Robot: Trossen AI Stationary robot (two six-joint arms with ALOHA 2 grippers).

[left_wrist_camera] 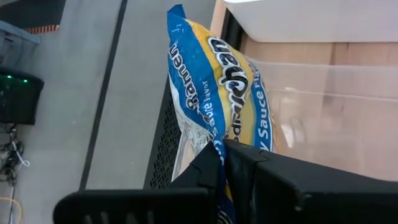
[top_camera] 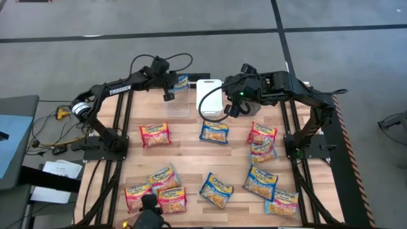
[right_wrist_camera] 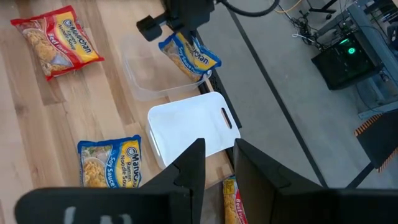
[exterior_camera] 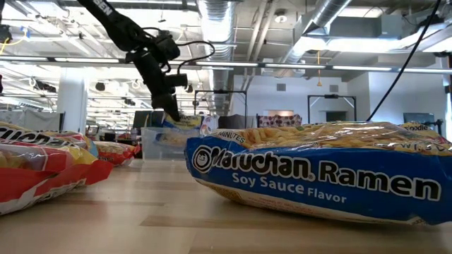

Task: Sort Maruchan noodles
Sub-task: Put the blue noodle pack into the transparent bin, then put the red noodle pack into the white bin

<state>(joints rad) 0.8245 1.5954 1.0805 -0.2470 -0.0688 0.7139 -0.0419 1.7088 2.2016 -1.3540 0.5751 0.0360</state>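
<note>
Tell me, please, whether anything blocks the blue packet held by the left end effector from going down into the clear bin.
Nothing visible does. The left end effector holds the blue packet over the clear bin, whose open top looks unobstructed.

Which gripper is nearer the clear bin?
Left. The left gripper hangs over the clear bin, jaws shut on a blue packet. The right gripper is off to the side, over the white bin.
</note>
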